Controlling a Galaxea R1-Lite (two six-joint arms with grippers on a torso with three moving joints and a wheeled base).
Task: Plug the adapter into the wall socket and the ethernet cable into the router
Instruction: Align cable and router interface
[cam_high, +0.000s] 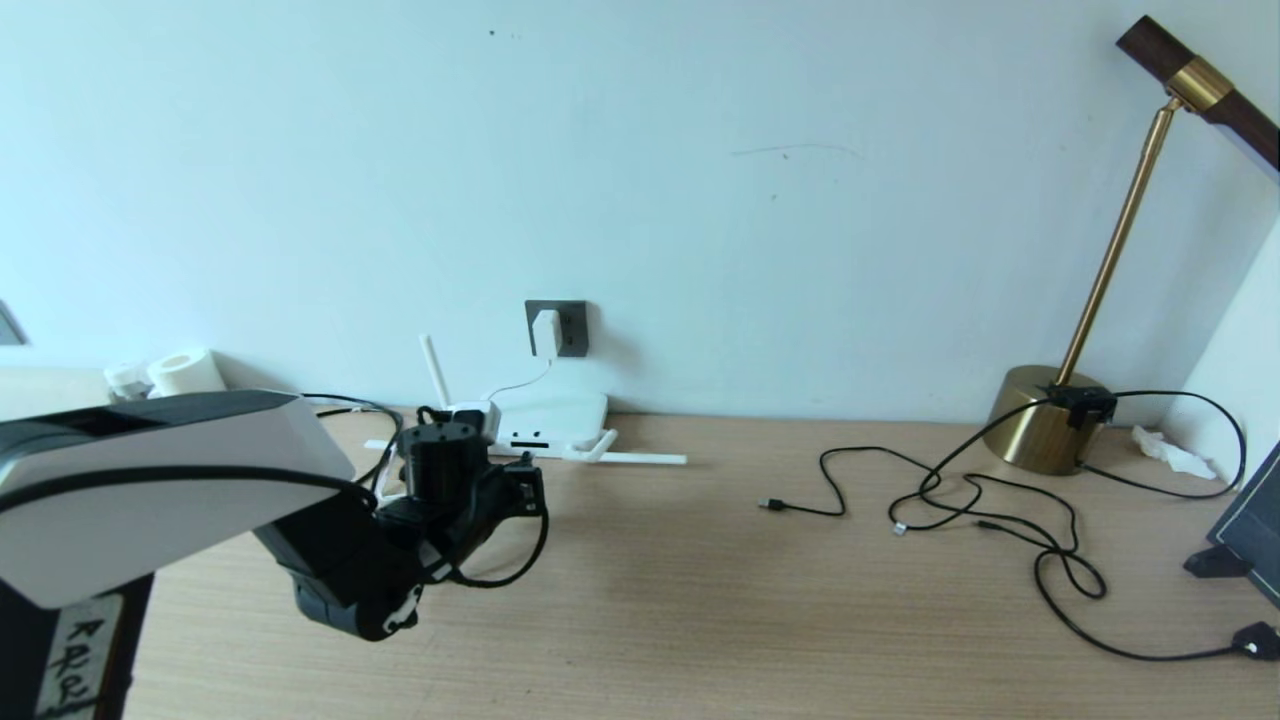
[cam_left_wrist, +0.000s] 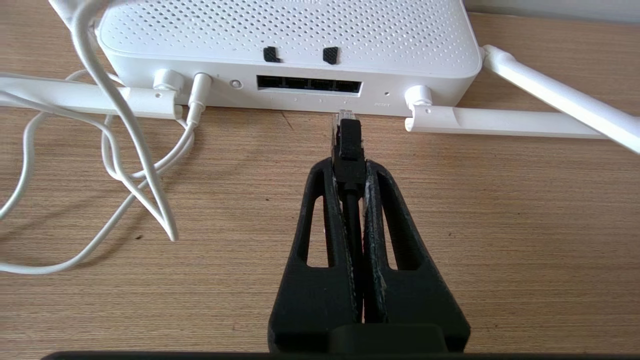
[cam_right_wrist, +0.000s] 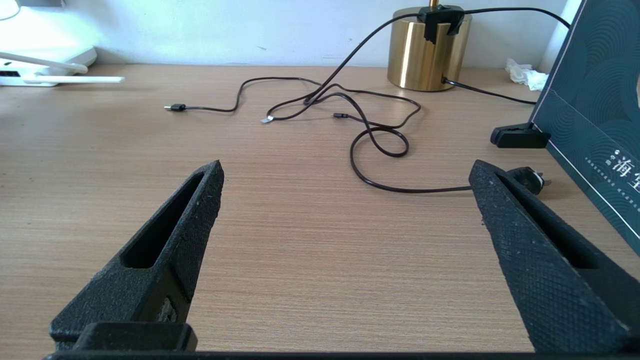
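Already the adapter (cam_high: 546, 333) sits plugged into the wall socket (cam_high: 557, 328), its thin white cord (cam_high: 520, 383) dropping to the router (cam_high: 553, 423), which lies flat on the wooden desk (cam_high: 700, 600) against the wall, with one antenna upright and others lying along the desktop. From the left wrist view the cord (cam_left_wrist: 125, 165) loops loosely on the desk and ends in a round plug seated in the router (cam_left_wrist: 285, 45) beside its row of dark ports (cam_left_wrist: 308, 84). The left gripper (cam_left_wrist: 350, 167) is clamped tight on the ethernet cable (cam_left_wrist: 348, 150), with the clear-tipped plug sticking out past the fingertips (cam_left_wrist: 325, 172) and pointing at the ports; the plug tip is just short of the router's face, not yet inside a port. In the head view the left gripper (cam_high: 525, 480) hovers low over the desk just in front of the router, with the black cable looping under the wrist. The right gripper (cam_right_wrist: 345, 172) stands spread wide and empty above bare desk, well apart from the router, with thin black cables (cam_right_wrist: 370, 130), a brass lamp base (cam_right_wrist: 429, 50) and a dark patterned box (cam_right_wrist: 595, 110) beyond it.
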